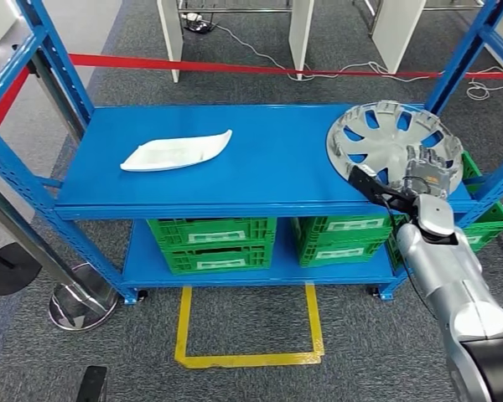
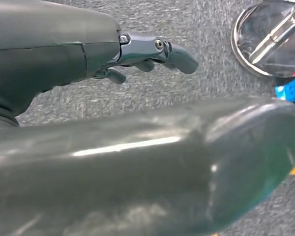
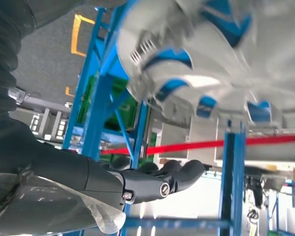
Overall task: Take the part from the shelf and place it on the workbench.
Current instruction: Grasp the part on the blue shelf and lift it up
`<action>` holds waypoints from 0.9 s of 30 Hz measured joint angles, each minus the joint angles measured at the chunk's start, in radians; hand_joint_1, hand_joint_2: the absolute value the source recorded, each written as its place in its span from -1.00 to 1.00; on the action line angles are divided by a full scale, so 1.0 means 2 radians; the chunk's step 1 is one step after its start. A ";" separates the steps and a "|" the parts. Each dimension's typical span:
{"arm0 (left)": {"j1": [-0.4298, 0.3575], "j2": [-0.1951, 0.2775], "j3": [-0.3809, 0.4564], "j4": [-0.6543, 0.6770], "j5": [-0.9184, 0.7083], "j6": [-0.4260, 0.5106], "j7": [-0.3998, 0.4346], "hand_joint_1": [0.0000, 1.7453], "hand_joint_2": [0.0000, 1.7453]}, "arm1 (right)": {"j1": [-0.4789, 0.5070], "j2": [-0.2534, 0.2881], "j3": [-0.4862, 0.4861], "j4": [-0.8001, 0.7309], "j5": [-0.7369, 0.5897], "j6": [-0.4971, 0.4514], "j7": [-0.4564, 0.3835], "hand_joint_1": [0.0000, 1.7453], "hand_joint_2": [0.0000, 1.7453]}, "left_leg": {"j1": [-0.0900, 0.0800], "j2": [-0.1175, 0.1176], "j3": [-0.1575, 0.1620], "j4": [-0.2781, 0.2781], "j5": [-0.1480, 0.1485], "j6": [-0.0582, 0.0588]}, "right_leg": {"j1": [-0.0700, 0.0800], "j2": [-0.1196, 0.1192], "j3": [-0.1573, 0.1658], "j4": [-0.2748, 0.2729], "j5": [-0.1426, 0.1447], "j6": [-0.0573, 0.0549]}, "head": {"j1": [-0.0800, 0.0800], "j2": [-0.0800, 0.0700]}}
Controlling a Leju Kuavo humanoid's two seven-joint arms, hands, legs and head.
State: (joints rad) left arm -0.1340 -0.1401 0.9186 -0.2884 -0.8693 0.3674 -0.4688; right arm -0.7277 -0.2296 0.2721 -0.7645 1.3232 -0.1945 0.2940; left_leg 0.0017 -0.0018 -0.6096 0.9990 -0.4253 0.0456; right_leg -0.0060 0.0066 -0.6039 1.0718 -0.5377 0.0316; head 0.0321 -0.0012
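Observation:
A silver hubcap lies at the right end of the blue shelf's top board. My right hand is at the hubcap's near right rim, one dark finger reaching along its front edge. In the right wrist view the hubcap is blurred and close, while the hand's fingers stretch out with a gap between them and the rim. A flat white part rests on the board's left half. My left hand hangs over the grey carpet with its fingers straight and nothing in it.
Green crates fill the lower shelf. Blue uprights flank the hubcap. Red barrier tape runs behind the shelf. A metal stand base sits at the shelf's left foot, and a yellow floor outline lies in front.

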 joint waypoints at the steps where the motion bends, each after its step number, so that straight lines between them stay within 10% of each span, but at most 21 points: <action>1: 0.000 0.000 0.000 0.000 0.000 0.000 0.000 -1.00 -1.00 | -0.001 0.000 0.000 0.000 0.000 0.001 -0.001 -1.00 1.00 | 0.000 0.000 0.001 0.000 -0.001 0.001 | -0.001 0.000 -0.017 0.032 -0.014 0.002 | 0.001 0.000; 4: 0.000 0.000 0.000 0.000 0.000 0.000 0.000 -1.00 -1.00 | 0.002 0.000 0.000 0.001 -0.002 0.008 -0.006 -1.00 1.00 | 0.000 0.000 0.003 0.000 -0.005 0.003 | -0.004 0.000 -0.064 0.105 -0.027 0.007 | 0.001 0.000; 8: 0.000 -0.001 0.000 0.000 0.000 0.000 0.000 -1.00 -1.00 | 0.002 -0.001 0.000 0.002 -0.002 0.009 -0.007 -1.00 1.00 | -0.001 -0.001 0.011 0.005 -0.015 -0.004 | -0.007 -0.003 -0.020 -0.003 0.041 0.008 | 0.001 0.000; 13: 0.000 0.000 0.000 0.000 0.001 0.000 0.000 -1.00 -1.00 | 0.000 -0.001 0.000 0.002 -0.002 0.012 -0.008 -1.00 1.00 | -0.002 -0.001 0.010 0.010 -0.022 -0.016 | -0.006 -0.002 -0.002 -0.032 0.043 -0.005 | 0.000 0.000; 19: 0.000 0.000 0.000 0.000 0.004 -0.002 -0.002 -1.00 -1.00 | 0.000 -0.001 0.001 0.002 -0.002 0.017 -0.009 -1.00 1.00 | 0.001 0.000 -0.062 0.159 -0.082 -0.026 | -0.008 -0.003 0.003 -0.034 0.040 -0.015 | -0.003 0.000; 23: 0.000 0.001 0.000 0.000 0.005 -0.002 -0.002 -1.00 -1.00 | 0.001 -0.001 0.001 0.002 -0.002 0.018 -0.010 -1.00 1.00 | 0.000 0.000 -0.022 0.059 -0.015 -0.019 | -0.007 -0.002 0.009 -0.033 0.036 -0.011 | -0.003 0.000; 27: 0.000 0.001 0.000 0.000 0.006 -0.002 -0.002 -1.00 -1.00 | 0.000 -0.001 0.002 0.002 -0.003 0.025 -0.010 -1.00 1.00 | -0.001 -0.001 -0.003 0.012 -0.008 -0.012 | -0.005 -0.001 0.008 -0.034 0.034 -0.001 | -0.002 0.000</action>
State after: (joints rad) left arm -0.1338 -0.1385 0.9182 -0.2884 -0.8563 0.3640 -0.4738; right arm -0.7272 -0.2321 0.2751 -0.7603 1.3170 -0.1443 0.2731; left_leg -0.0010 -0.0030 -0.6158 1.0222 -0.4414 0.0210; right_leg -0.0151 0.0039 -0.5881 1.0036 -0.4689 0.0289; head 0.0274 -0.0011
